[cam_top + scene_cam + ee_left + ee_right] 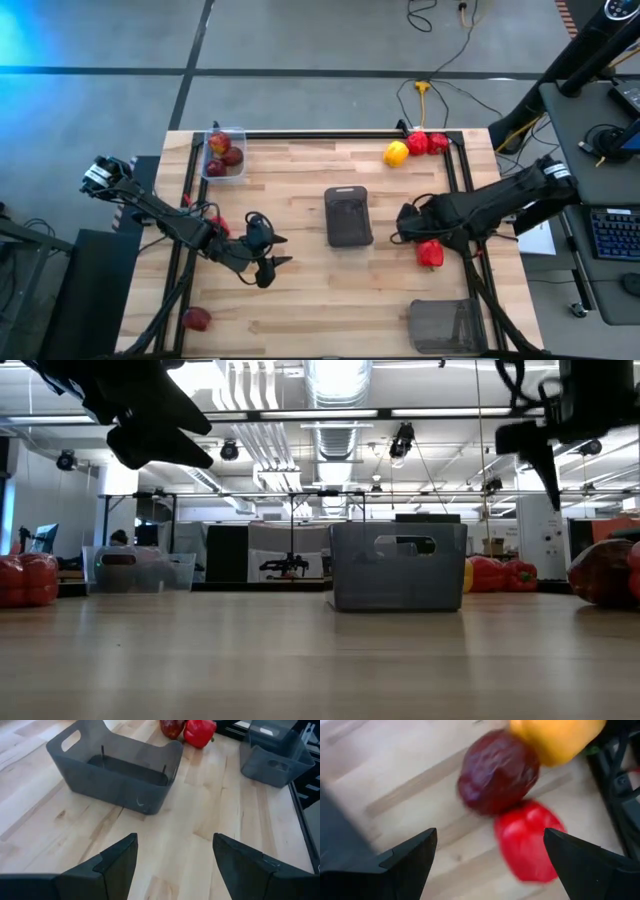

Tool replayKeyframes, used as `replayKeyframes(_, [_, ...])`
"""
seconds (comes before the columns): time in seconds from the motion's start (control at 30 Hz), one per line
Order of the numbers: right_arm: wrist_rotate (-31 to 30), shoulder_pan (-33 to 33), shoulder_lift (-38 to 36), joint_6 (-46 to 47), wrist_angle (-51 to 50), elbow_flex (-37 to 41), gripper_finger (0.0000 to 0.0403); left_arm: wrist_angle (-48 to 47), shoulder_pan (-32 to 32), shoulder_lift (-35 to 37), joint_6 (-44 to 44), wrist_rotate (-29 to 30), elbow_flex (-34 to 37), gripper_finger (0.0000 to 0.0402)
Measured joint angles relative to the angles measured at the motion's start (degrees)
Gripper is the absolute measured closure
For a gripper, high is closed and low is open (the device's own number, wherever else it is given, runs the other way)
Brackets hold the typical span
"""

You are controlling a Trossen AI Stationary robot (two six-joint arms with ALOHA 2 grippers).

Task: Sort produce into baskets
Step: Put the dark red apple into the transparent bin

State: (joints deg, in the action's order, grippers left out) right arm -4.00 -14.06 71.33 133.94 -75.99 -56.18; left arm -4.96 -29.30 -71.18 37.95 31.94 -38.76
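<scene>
Both fingers of the right gripper (pixel 487 865) stood apart above a red bell pepper (pixel 530 842), a dark red apple (pixel 497 772) touching it and a yellow pepper (pixel 557 737) cut off beyond. Farther off, the left gripper (pixel 172 865) hung open near the middle grey basket (pixel 117 770). Another basket (pixel 445 325) stood at the near right, and the clear bin (pixel 224 153) held apples

In the right wrist view the yellow pepper (pixel 559 737) is cut off at the top edge. In the low view a red pepper (pixel 22 580) is cropped at the left edge.
</scene>
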Motion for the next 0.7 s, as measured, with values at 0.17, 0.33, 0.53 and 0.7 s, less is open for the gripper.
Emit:
replayKeyframes(0.17, [2.38,4.65,1.02,0.09,2.22,4.08,0.0044,0.23,-0.04,0.07,0.69,-0.06,0.00,0.0160])
replayKeyframes(0.33, [3.17,9.48,2.28,0.03,6.23,7.92,0.0044,1.00,-0.13,0.07,2.70,-1.12,0.00,0.0160])
replayKeyframes(0.53, [4.42,14.20,4.03,0.44,10.87,11.51,0.0044,2.19,-0.94,0.02,3.03,-6.45,0.00,0.0160])
replayKeyframes(0.7, [2.94,16.50,7.31,-0.29,10.96,11.61,0.0044,3.35,-3.35,0.02,3.93,-5.85,0.00,0.0160])
